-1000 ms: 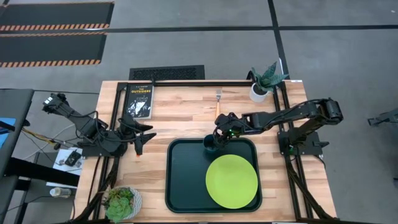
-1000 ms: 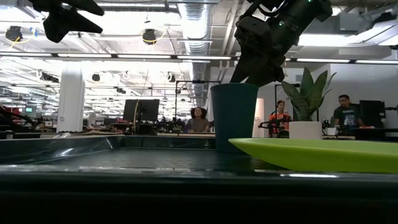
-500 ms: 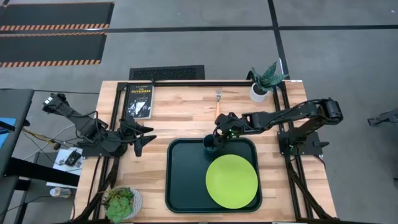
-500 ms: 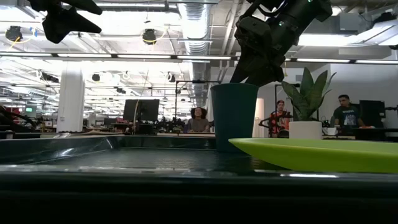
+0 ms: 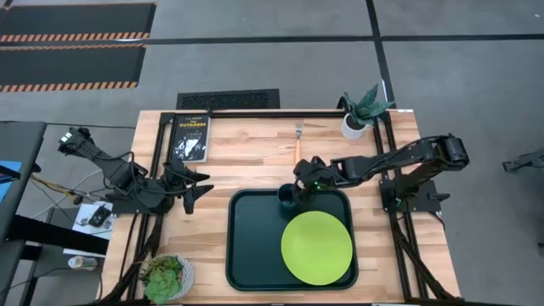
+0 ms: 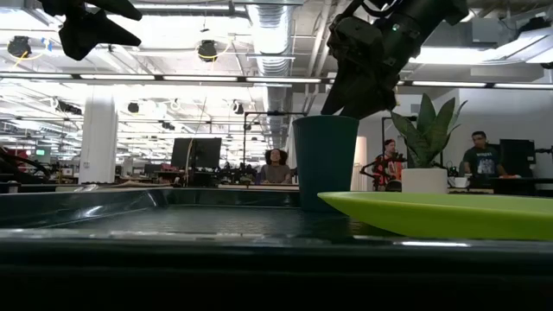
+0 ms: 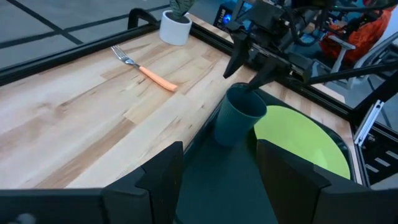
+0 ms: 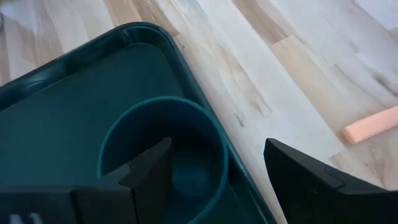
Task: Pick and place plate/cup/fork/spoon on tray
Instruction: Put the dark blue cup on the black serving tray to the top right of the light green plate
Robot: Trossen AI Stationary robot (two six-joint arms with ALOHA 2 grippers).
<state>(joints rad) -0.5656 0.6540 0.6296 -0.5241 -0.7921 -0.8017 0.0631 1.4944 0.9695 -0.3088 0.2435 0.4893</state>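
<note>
- The cup (image 5: 287, 196) stands upright inside the tray (image 5: 255, 255), near the middle of its far side, close to the rim.
- The right pincer (image 5: 304, 185) hangs just above and beside the cup, its fingers spread wide and clamped on nothing. In the right wrist view one finger (image 8: 146, 168) reaches over the cup's open mouth while the other (image 8: 305, 177) is outside the wall, so the rim lies between them; whether either touches the rim cannot be told.
- In the low view the right pincer (image 6: 354, 86) shows just over the cup's (image 6: 326, 162) top edge.
- The plate (image 5: 316, 247) lies flat in the tray, on the near right part, near the cup but apart from it.
- The fork (image 5: 298, 140) lies on the bare bench (image 5: 246, 161) beyond the tray, tines pointing away from it, a little way from the right pincer and untouched.
- The left pincer (image 5: 194, 189) waits over the left side of the bench, well apart from the tray, its fingers partly apart and holding nothing.
- A black book (image 5: 189, 138) lies at the far left of the bench, and a white pot with a plant (image 5: 355, 123) stands at the far right.
</note>
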